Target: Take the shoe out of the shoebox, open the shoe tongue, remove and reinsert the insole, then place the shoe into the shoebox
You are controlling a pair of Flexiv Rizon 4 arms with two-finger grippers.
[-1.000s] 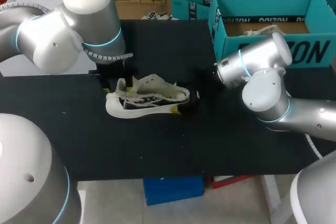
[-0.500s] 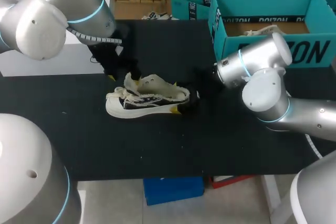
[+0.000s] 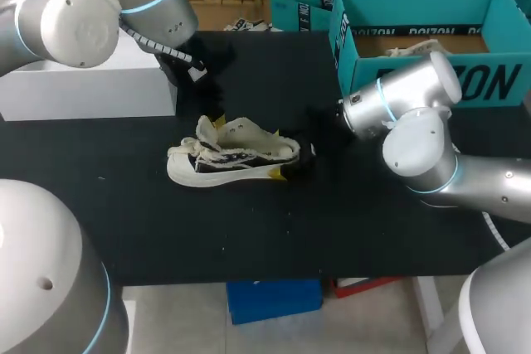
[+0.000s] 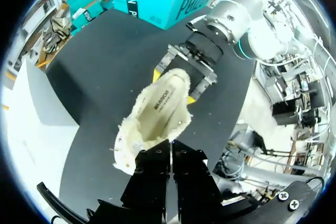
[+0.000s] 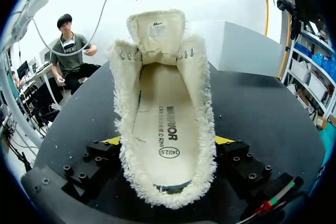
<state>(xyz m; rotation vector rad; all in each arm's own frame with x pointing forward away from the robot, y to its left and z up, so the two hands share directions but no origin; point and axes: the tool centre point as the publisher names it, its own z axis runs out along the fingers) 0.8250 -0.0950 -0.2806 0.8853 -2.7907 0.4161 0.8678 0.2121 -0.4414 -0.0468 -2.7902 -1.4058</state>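
A cream fleece-lined shoe (image 3: 232, 155) lies on its sole in the middle of the black table. Its tongue (image 5: 156, 30) stands up and the cream insole (image 5: 160, 124) lies inside. My right gripper (image 5: 168, 142) is shut on the shoe's heel end, with a yellow tip pressed against each side. My left gripper (image 3: 214, 109) hangs above and behind the tongue end, shut and empty, clear of the shoe (image 4: 157, 111). Its yellow tips show beyond the tongue in the right wrist view. The teal shoebox (image 3: 415, 80) stands open at the back right.
A white box (image 3: 83, 93) stands at the table's back left, close behind my left arm. Bare black table surface (image 3: 249, 230) runs in front of the shoe as far as the near edge.
My left gripper has risen from the shoe's tongue end, drawn back towards the far side and closed its fingers. The shoe and my right arm have stayed still.
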